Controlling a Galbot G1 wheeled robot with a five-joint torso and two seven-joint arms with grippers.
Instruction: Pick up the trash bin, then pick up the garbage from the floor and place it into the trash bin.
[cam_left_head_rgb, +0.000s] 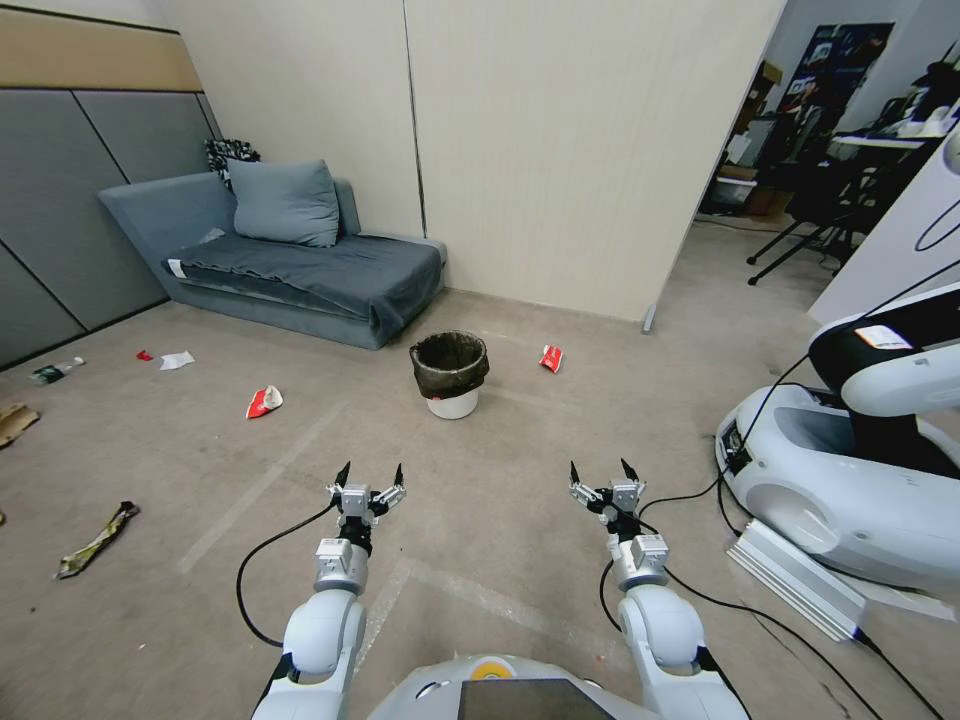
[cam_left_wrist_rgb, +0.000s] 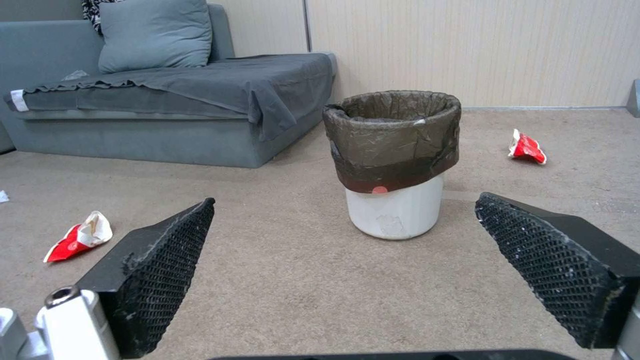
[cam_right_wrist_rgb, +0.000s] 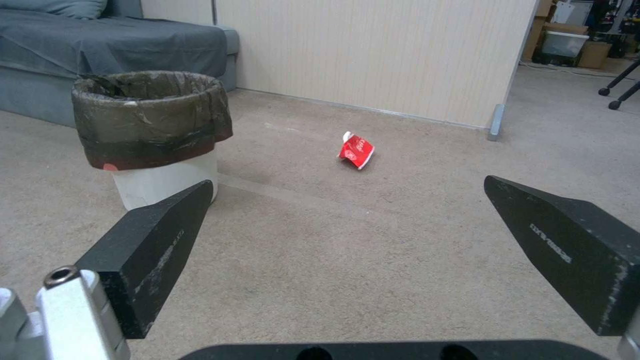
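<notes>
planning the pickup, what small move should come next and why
Probably roll forward toward the trash bin: it stands upright on the floor, well ahead of both open tools, left tool and right tool, and neither holds anything.

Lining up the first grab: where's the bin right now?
The bin stands upright on the floor straight ahead in the head view, beyond both open grippers, left and right, near the sofa's corner, a red wrapper to its right.
</notes>
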